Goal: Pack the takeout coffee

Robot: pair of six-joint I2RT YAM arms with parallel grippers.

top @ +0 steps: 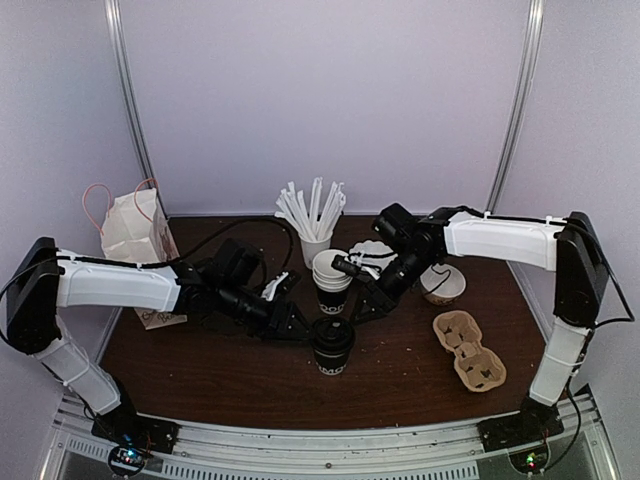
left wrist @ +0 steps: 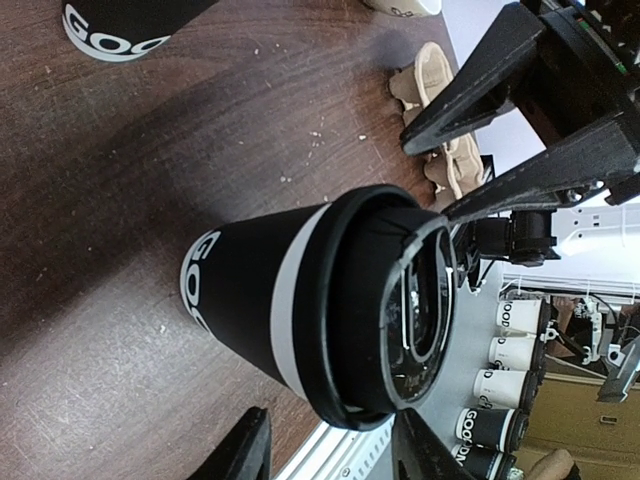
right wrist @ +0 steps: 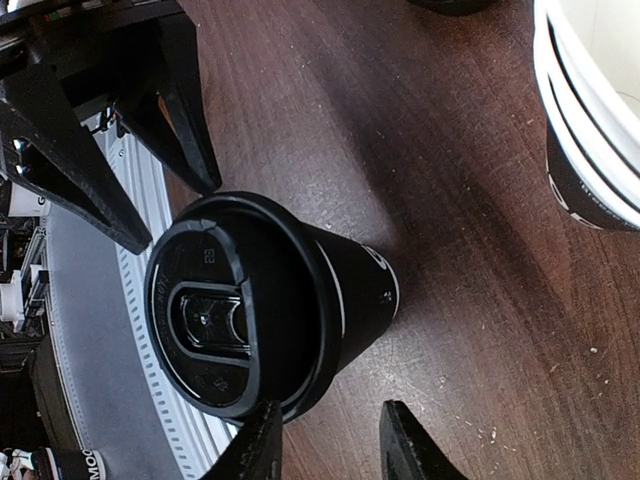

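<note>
On the dark brown wooden surface [top: 230,385], the white-and-black left arm [top: 110,285] and right arm [top: 500,240] both reach inward to one spot front and centre. A white paper bag with thin loop handles [top: 130,230] stands at the far left. A brown moulded-pulp cup carrier [top: 468,350] lies well off to the right, and a stack of white-rimmed paper cups [top: 331,270] sits just behind the meeting point.

The black paper takeout coffee cup with white block lettering [top: 333,350] stands upright between the two tools, its black plastic lid [right wrist: 215,310] on top.

The left tool [left wrist: 330,430] is partly spread, its tips at one side of the lid's rim. The right tool [right wrist: 330,420] is narrower, with bare wood showing between its fingers, and it sits just beside the cup. Neither plainly holds anything, and I cannot tell whether either tip touches the lid.

My worry is crowding, since two tools at one small lid could knock each other. An off-centre pinch at the rim could pop the lid or tip the tapered cup and spill it. Squeezing the paper wall hard might buckle it, and lifting by the lid alone could leave the cup behind.
</note>
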